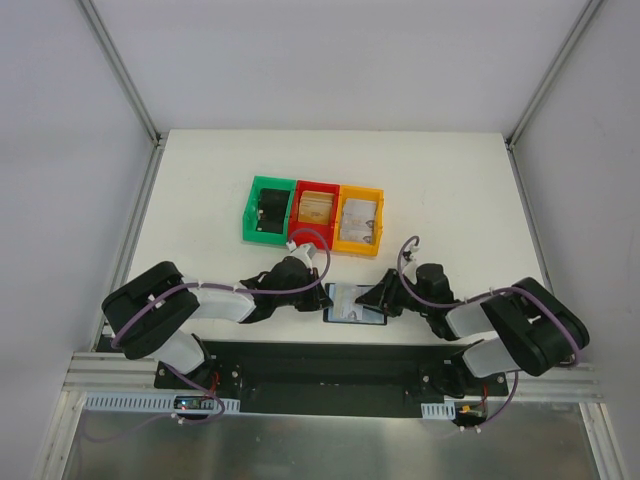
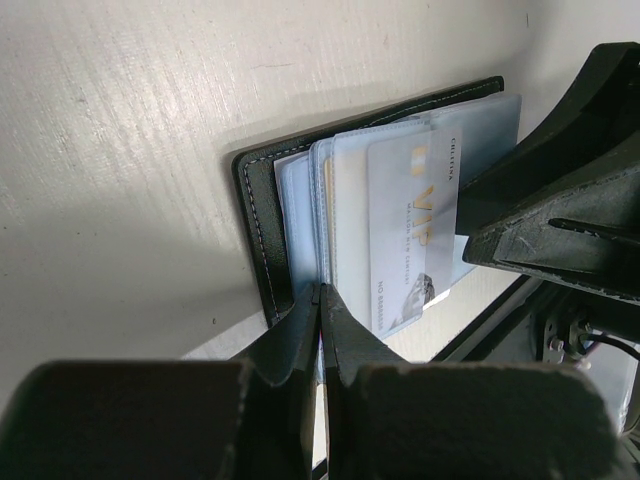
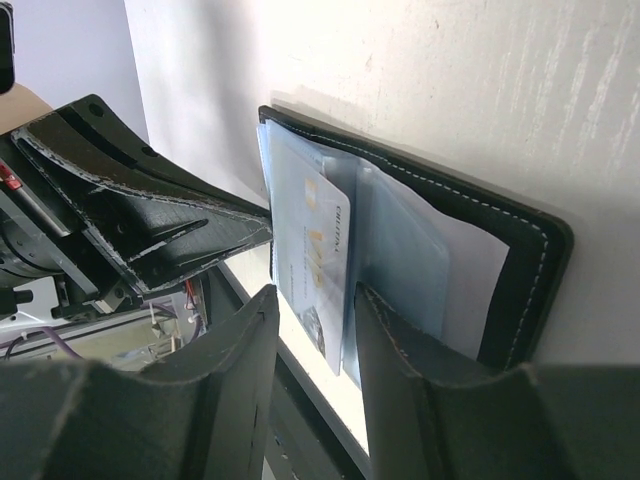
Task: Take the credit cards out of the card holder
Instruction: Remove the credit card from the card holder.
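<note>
Left gripper [image 2: 320,292] jaws together, right gripper [image 3: 316,300] jaws apart, both at the holder [image 1: 355,305] on my white table [image 1: 450,190]. Pale walls [image 1: 60,150] enclose it.

Bright, even light from above fills the overhead view, where the matte white tabletop [image 1: 450,180] carries only faint, soft shadows. In the wrist views the left gripper's black fingers [image 2: 290,335] and the right gripper's black fingers [image 3: 235,370] are dark and blurred. The flat black-edged folding card holder [image 2: 252,215] is sharp and casts a soft shadow.
</note>
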Robot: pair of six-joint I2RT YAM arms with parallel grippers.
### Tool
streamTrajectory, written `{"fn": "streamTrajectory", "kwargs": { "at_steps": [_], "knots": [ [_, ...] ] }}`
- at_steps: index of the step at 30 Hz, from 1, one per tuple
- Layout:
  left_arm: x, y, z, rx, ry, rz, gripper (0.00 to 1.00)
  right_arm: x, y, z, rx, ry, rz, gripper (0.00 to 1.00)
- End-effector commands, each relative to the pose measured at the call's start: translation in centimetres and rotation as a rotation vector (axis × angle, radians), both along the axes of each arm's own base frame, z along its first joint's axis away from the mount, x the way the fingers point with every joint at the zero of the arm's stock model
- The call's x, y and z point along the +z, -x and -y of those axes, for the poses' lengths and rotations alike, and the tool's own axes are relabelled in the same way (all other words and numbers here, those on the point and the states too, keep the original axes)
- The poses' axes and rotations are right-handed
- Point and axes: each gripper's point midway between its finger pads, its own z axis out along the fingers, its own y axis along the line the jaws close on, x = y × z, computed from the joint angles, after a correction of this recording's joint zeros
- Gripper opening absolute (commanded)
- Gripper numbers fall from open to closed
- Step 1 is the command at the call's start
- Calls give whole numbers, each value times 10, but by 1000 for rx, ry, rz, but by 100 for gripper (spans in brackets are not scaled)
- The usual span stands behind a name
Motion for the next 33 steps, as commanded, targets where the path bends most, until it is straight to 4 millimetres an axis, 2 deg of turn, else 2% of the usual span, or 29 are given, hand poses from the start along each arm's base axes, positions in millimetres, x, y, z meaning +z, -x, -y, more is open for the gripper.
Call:
{"fn": "streamTrajectory", "kwargs": {
  "at_steps": [1, 7, 26, 33],
  "knots": [
    [-22, 4, -14, 0, -91, -39, 0, 19, -9, -10, 17, -70, 54, 38],
    [-22, 5, -14, -3, -91, -41, 0, 18, -9, -13, 17, -98, 39, 36],
    [-22, 5, -18, 12, -93, -37, 0, 18, -7, -10, 4, -108, 45, 0],
    [-23, 5, -20, 26, -95, -38, 0, 16, -3, -6, 3, -90, 47, 0]
  ]
}}
